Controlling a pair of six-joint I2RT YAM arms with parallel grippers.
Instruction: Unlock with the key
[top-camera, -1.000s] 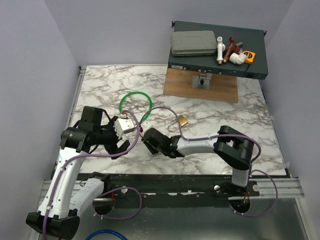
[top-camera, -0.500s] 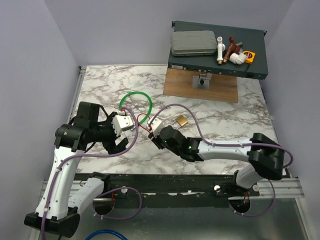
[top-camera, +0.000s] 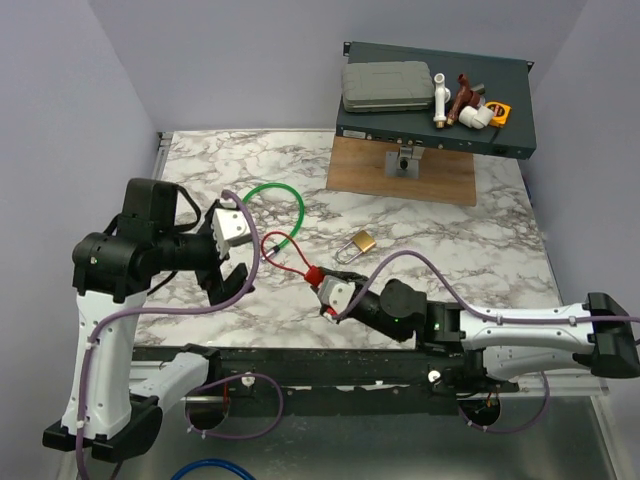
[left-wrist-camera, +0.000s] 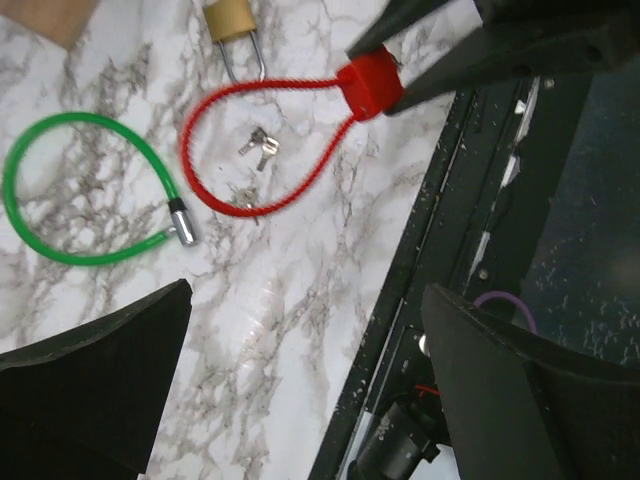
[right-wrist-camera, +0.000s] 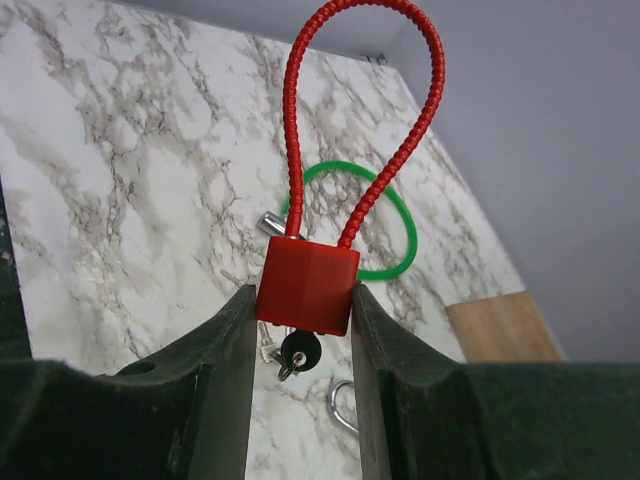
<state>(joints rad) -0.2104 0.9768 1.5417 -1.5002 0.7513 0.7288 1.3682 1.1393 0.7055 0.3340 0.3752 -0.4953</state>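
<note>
A red lock (top-camera: 313, 275) with a red cable loop (top-camera: 280, 243) is pinched by its body between my right gripper's (top-camera: 322, 288) fingers, near the table's front edge. In the right wrist view the red body (right-wrist-camera: 308, 285) sits between both pads, loop pointing away. A black-headed key (right-wrist-camera: 300, 350) with a ring sticks out of its underside. Small silver keys (left-wrist-camera: 259, 146) show inside the loop (left-wrist-camera: 215, 115) in the left wrist view. My left gripper (top-camera: 232, 255) is open and empty, left of the lock and above the table (left-wrist-camera: 305, 380).
A brass padlock (top-camera: 362, 242) with a silver shackle lies just behind the red lock. A green cable loop (top-camera: 300, 205) lies further back left. A wooden board (top-camera: 405, 170) and a dark box (top-camera: 430, 90) carrying a grey case and pipe fittings stand at the back right.
My right arm has risen, lifting the red lock and its loop with it. My left arm has risen, jaws still open.
</note>
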